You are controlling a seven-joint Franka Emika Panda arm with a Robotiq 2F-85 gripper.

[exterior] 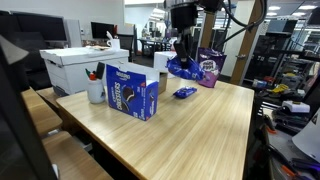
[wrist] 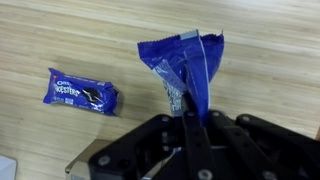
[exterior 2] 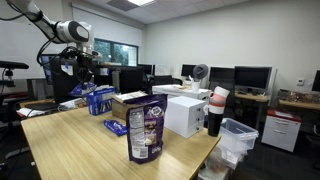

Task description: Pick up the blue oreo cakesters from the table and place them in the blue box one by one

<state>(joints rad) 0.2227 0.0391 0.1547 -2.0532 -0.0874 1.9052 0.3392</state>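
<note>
My gripper (exterior: 183, 52) is shut on a blue oreo cakesters packet (exterior: 183, 69) and holds it in the air above the far side of the table (exterior: 200, 130). In the wrist view the packet (wrist: 185, 62) hangs pinched between the jaws (wrist: 188, 118). A second blue packet (exterior: 185, 93) lies flat on the table below; it also shows in the wrist view (wrist: 80, 92) and in an exterior view (exterior 2: 116, 127). The blue box (exterior: 132, 95) stands upright to the side, apart from the gripper. In an exterior view the gripper (exterior 2: 82, 70) and held packet (exterior 2: 97, 98) show past the box (exterior 2: 127, 108).
A purple standing bag (exterior: 209, 68) (exterior 2: 146, 130) stands at the table edge well away from the gripper. A large white box (exterior: 85, 65) and a white cup with pens (exterior: 96, 91) stand behind the blue box. Office chairs and desks surround the table.
</note>
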